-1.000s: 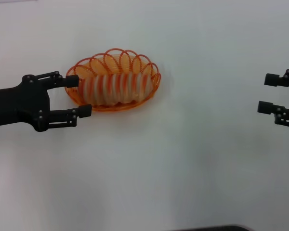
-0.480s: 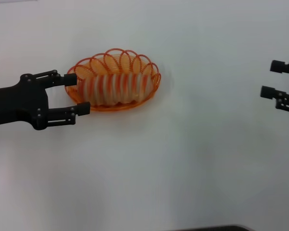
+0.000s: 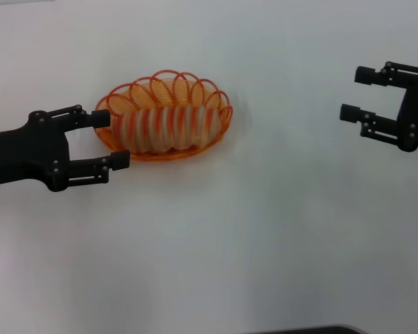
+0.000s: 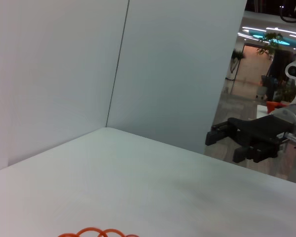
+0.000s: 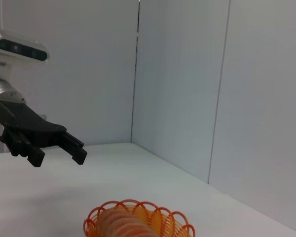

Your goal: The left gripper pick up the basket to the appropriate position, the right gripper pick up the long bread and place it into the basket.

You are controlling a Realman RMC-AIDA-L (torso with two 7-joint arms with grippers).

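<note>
Your long bread lies inside the basket; the left gripper gapes at its end, and the right gripper, jaws spread, hangs well apart from it.

We count one basket, an oval of orange wire with a looped rim, standing on the white table toward its far left part. In it we count one long bread, tan with orange-red crosswise stripes. We count two grippers: one left gripper at the basket's left end, its two fingers spread apart, and one right gripper near the table's right edge, well apart from the basket, its two fingers likewise spread. We count four fingers in all.
</note>
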